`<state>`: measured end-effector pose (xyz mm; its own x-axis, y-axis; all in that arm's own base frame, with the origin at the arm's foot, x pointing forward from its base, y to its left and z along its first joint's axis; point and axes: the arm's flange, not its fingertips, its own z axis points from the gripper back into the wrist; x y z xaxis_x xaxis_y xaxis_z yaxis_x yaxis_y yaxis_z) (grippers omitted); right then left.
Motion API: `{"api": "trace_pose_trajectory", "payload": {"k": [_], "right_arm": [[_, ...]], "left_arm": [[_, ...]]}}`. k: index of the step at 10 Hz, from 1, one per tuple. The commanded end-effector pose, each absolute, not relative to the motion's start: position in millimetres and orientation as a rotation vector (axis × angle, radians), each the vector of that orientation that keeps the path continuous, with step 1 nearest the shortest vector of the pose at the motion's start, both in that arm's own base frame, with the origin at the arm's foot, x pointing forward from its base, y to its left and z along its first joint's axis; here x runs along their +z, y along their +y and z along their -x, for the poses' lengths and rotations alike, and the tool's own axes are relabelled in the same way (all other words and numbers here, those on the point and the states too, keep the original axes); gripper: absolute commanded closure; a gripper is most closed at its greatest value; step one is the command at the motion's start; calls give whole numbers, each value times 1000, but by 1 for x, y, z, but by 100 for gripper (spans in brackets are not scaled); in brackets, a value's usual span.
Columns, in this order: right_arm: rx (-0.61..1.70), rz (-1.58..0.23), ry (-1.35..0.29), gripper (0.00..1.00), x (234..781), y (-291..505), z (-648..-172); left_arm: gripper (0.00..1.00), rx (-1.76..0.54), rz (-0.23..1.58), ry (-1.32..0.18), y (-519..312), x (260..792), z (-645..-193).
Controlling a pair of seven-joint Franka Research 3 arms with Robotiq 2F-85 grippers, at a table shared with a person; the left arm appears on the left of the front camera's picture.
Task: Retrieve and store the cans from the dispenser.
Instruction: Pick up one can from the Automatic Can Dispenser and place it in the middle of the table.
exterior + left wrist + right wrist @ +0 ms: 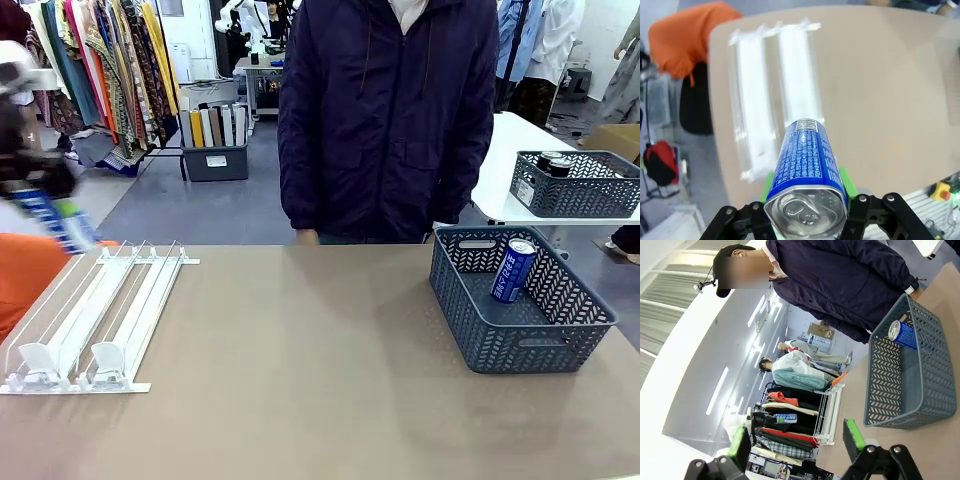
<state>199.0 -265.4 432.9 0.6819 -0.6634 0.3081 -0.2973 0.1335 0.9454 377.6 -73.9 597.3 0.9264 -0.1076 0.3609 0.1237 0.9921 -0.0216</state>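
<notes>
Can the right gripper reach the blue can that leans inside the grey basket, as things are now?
Probably yes: the right gripper is open and empty, the basket is open-topped, and nothing covers the blue can.

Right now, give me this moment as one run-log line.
left gripper: shut on blue can, lifted above dispenser | right gripper: open, holding nothing | basket: one blue can inside | dispenser lanes: no cans
</notes>
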Motion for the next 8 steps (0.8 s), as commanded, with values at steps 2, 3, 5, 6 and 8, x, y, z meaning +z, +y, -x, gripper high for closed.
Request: {"api": "trace_pose_trajectory", "payload": {"k": [2,3,5,6,8], "right_arm": [[-321,-1466,-857,0,438,-265,-201],[-321,-1466,-857,0,438,-265,-201],[-321,-1466,-857,0,438,-265,-201],[-321,-1466,-857,0,438,-265,-201],[-321,-1466,-857,0,438,-265,-201]], "left_arm": [[100,-347,-31,-356,-228,581,-458],[100,-459,-25,-335,-284,564,-469],[100,-562,-53,-299,-367,515,-480],[100,-602,-31,-255,-393,489,-487],[100,-614,42,-129,-415,445,-492]]}}
